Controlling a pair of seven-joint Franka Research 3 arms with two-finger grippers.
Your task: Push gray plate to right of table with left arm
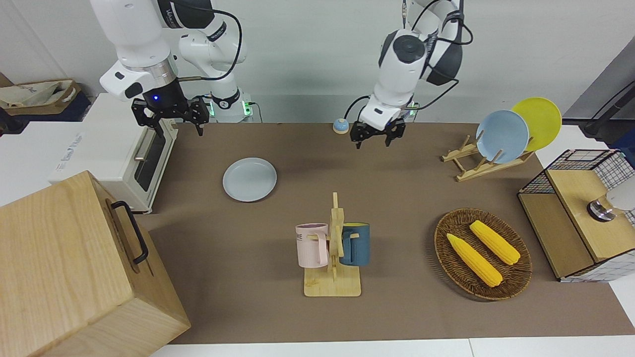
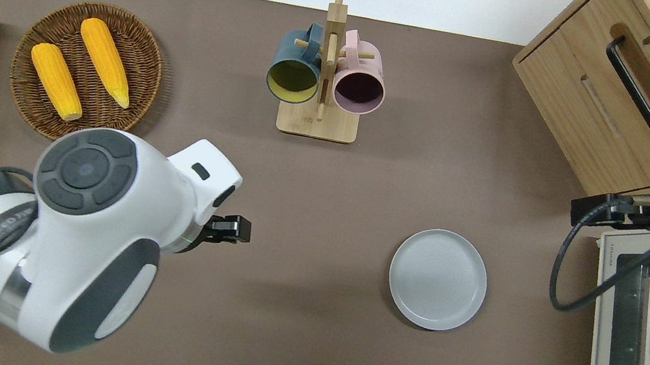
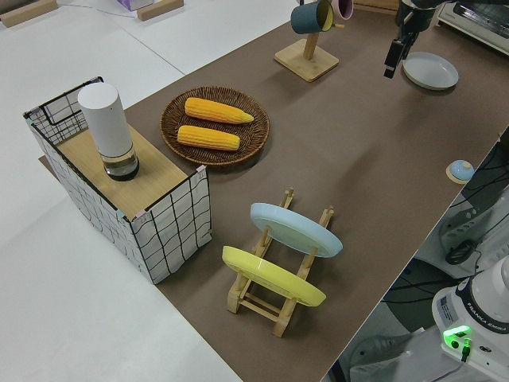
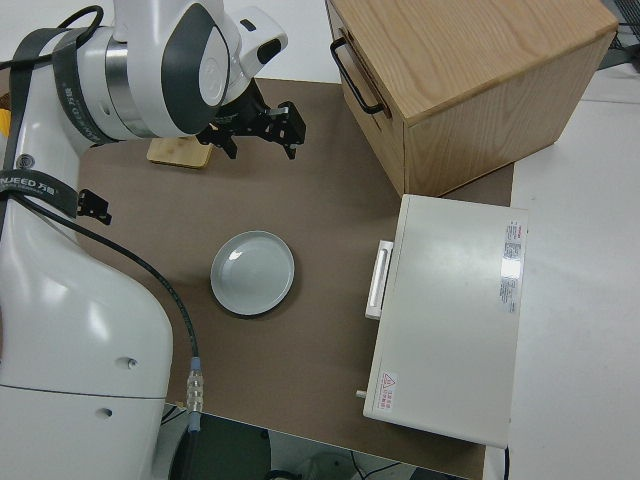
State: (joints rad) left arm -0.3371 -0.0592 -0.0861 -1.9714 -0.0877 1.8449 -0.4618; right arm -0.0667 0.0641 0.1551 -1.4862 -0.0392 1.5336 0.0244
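Round pale gray plate (image 1: 249, 179) lies flat on the brown table (image 1: 397, 193).
The left claw (image 1: 377, 136), fingers spread and empty, hangs well apart from the plate; right arm parked.

Smooth, faintly glossy gray plate (image 2: 437, 279), matte brown table (image 2: 299, 337) covering, pale grained wood cabinet (image 1: 74, 267), woven wicker basket (image 1: 516, 285), glossy white plastic arm shells

The gray plate (image 1: 249, 179) was plain pale gray-blue on a matte brown counter (image 1: 397, 188). The corn cobs (image 1: 474, 260) were yellow, and the left hand (image 1: 377, 135) was black.
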